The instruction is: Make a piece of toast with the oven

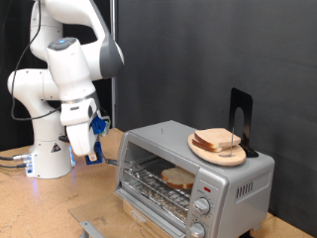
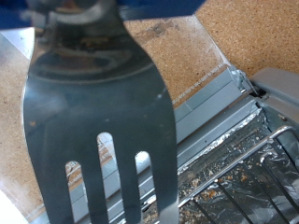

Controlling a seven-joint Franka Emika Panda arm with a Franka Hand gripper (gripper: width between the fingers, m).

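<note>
My gripper hangs low beside my base, at the exterior view's left of the oven. In the wrist view a slotted metal spatula fills the frame, sticking out from my hand; my fingers are clamped on it. Past the blade, the open door and a foil-lined tray. The toast lies on the rack inside. On the oven's top, a wooden plate with more slices.
</note>
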